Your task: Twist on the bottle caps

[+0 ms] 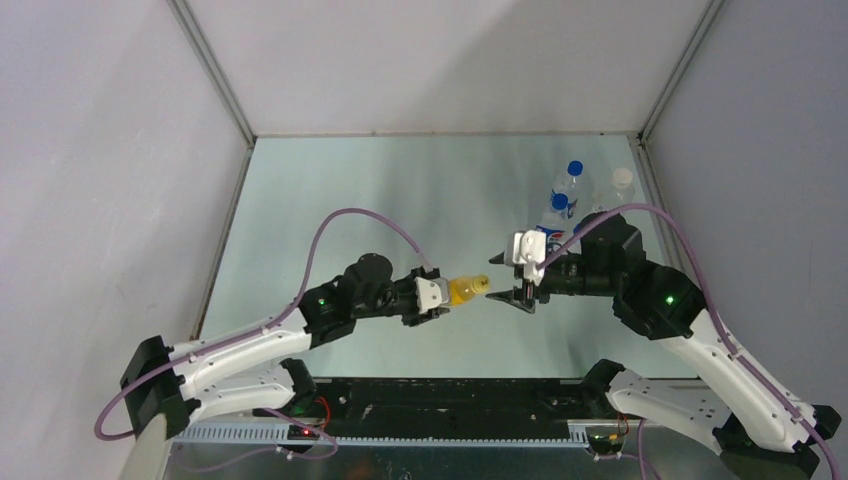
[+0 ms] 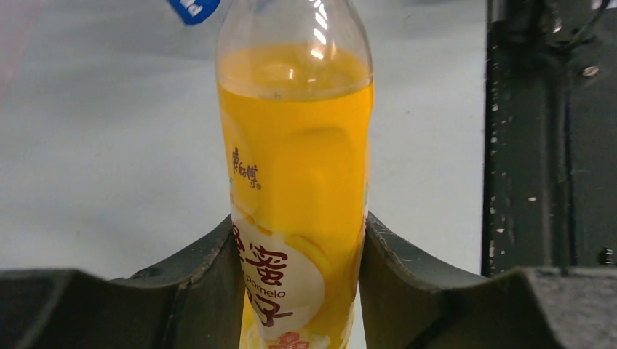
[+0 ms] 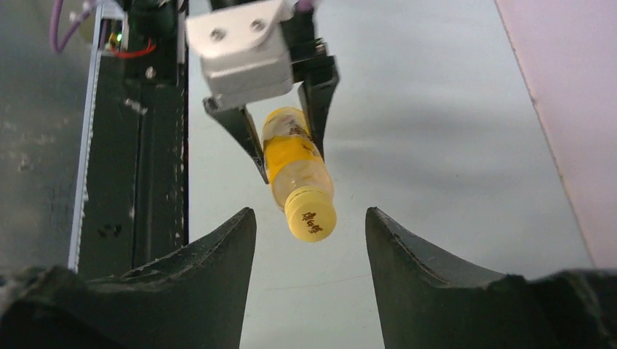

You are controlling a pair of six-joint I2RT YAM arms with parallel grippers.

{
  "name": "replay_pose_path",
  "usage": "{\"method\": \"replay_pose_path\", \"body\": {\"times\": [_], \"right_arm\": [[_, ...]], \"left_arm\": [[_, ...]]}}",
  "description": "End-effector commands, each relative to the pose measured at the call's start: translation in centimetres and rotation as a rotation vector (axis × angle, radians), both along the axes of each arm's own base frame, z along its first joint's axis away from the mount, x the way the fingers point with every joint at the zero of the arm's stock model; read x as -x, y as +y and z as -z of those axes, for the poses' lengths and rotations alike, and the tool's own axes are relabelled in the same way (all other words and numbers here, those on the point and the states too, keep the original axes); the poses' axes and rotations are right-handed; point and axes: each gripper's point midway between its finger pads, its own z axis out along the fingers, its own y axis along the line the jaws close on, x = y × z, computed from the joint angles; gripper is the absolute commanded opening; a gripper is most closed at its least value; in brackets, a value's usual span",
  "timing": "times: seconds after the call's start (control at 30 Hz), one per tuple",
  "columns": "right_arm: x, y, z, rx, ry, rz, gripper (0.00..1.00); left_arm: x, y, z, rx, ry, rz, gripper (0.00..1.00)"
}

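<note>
Glossy plastic bottle (image 2: 295, 167), matt black fingers (image 2: 200, 291), smooth tabletop (image 2: 87, 145)

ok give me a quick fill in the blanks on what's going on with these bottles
Of the two arms, the ____ one holds the yellow bottle.
Its yellow cap sits ____ its neck.
The right gripper faces that cap with jaws ____.
The caps on the two labelled bottles are ____.
Missing words: left, on, open, blue.

You had soft, even light from above. The table (image 1: 400, 200) showed pale shiny patches and faint shadows. Small white glints sat on the yellow bottle (image 2: 295, 145). Close-up edges looked fuzzy.
</note>
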Motion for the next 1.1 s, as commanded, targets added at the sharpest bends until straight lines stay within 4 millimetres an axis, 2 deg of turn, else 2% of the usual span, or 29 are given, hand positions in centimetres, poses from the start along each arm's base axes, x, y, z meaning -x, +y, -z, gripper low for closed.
{"method": "replay_pose_path", "body": {"times": [0.0, 0.57, 0.7, 0.8, 0.83, 0.93, 0.97, 1.0, 1.03, 1.07], "right_arm": [[1.8, -0.4, 1.5, 0.08, -0.109, -0.173, 0.58], [1.9, -0.3, 4.2, 0.159, -0.055, -0.218, 0.45], [1.7, -0.1, 4.3, 0.154, -0.054, -0.212, 0.36], [1.5, 0.1, 4.3, 0.15, -0.039, -0.204, 0.25], [1.5, 0.2, 4.3, 0.145, -0.035, -0.202, 0.22], [1.1, 0.7, 4.4, 0.132, 0.03, -0.163, 0.04], [0.6, 1.0, 4.5, 0.129, 0.044, -0.139, 0.02], [0.6, 1.1, 4.5, 0.12, 0.097, -0.106, 0.0], [-0.3, 1.3, 4.7, 0.121, 0.109, -0.06, 0.0], [-0.6, 1.4, 4.8, 0.11, 0.175, -0.003, 0.0]], "left_arm": [[2.1, -1.4, -1.7, 0.029, 0.049, 0.146, 0.0], [2.3, -2.6, -3.1, 0.052, 0.057, 0.196, 0.0], [2.2, -2.8, -3.6, 0.066, 0.055, 0.196, 0.0], [1.9, -2.9, -4.3, 0.084, 0.042, 0.179, 0.0], [1.5, -3.0, -4.5, 0.09, 0.028, 0.161, 0.0], [-0.3, -2.8, -5.6, 0.109, -0.034, 0.071, 0.0], [-0.5, -2.7, -5.9, 0.108, -0.054, 0.048, 0.0], [-2.0, -2.5, -6.6, 0.121, -0.113, -0.029, 0.0], [-2.2, -2.5, -7.3, 0.133, -0.151, -0.058, 0.0], [-3.5, -1.9, -7.9, 0.139, -0.226, -0.138, 0.0]]}}
